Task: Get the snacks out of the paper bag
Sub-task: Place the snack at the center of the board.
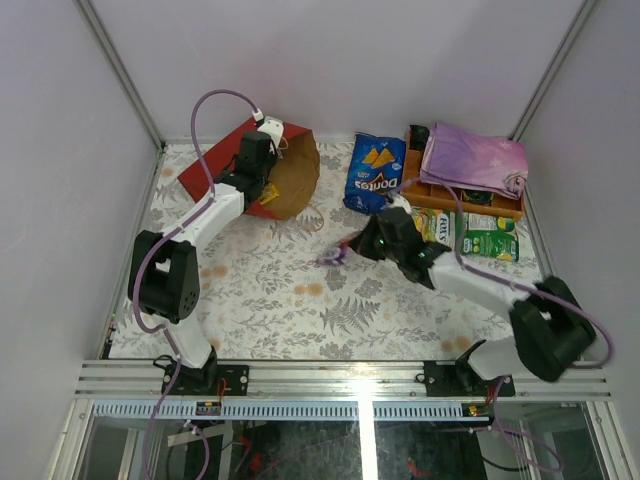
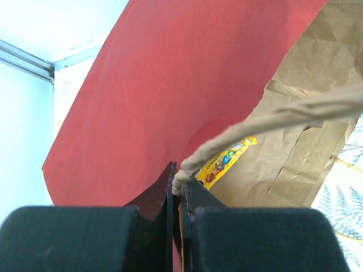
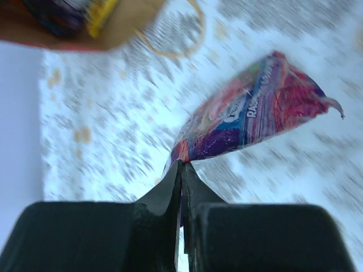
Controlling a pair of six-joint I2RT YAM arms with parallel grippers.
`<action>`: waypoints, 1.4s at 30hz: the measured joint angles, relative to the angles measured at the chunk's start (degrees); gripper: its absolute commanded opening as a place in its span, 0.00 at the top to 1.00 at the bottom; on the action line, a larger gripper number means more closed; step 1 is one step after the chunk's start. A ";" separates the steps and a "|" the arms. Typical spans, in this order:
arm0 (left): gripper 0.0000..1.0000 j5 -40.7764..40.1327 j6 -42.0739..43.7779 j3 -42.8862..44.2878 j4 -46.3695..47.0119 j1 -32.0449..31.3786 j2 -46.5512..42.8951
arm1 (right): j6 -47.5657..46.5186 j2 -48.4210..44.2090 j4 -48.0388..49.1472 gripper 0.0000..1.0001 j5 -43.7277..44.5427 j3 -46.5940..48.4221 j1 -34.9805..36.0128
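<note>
The paper bag (image 1: 215, 165) lies on its side at the far left, its brown mouth (image 1: 298, 178) facing right. My left gripper (image 1: 266, 176) is shut on its string handle (image 2: 283, 116) at the rim (image 2: 180, 178). A small yellow pack (image 2: 227, 158) lies inside the bag (image 2: 170, 85). My right gripper (image 1: 347, 250) is shut on the corner of a pink and purple candy pack (image 3: 255, 113) and holds it above the table's middle (image 3: 182, 164). A blue Doritos bag (image 1: 375, 172) and green packs (image 1: 487, 235) lie on the table at the right.
An orange wooden tray (image 1: 440, 195) at the far right holds a folded purple cloth (image 1: 475, 158). The bag's mouth (image 3: 130, 22) and a loose handle loop (image 3: 176, 39) show at the top of the blurred right wrist view. White walls enclose the table.
</note>
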 measured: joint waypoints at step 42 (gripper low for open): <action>1.00 0.37 -0.17 0.13 -0.39 0.17 1.16 | 1.20 -16.31 -39.89 0.01 33.18 -6.23 -3.23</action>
